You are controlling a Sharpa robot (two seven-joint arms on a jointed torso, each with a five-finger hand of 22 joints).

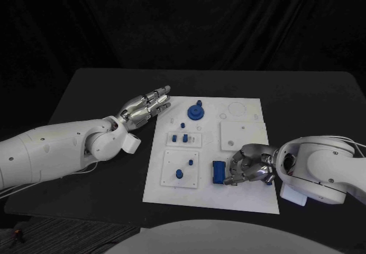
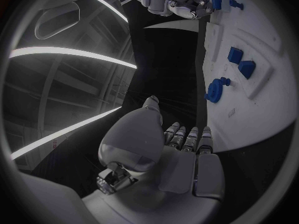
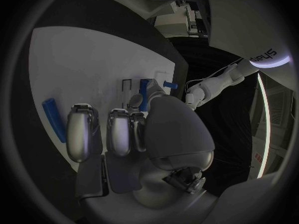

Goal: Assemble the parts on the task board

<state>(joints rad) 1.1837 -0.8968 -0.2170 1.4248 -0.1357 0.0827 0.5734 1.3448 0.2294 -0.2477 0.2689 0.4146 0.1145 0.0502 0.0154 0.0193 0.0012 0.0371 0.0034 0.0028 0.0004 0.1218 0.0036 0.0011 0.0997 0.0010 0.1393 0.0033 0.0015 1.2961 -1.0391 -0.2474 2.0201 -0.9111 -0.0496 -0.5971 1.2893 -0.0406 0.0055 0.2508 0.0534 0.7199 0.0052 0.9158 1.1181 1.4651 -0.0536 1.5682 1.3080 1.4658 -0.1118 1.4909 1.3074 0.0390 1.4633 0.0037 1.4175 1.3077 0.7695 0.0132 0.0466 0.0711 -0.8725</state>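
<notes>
task board: one white plate (image 1: 248, 198) in the middle of the black table (image 1: 91, 90)
raised white panels on the board: three, at (image 1: 243, 133), (image 1: 183, 138) and (image 1: 181, 168)
blue gear-shaped part: one (image 1: 197, 111)
small blue parts on the upper left panel: two, (image 1: 174, 138) and (image 1: 185, 137)
blue peg on the lower left panel: one (image 1: 179, 173) (a smaller blue speck sits above it, too small to tell)
long blue parts: two (image 1: 218, 172)
hands: two, left hand (image 1: 146, 106) and right hand (image 1: 248, 168)
</notes>
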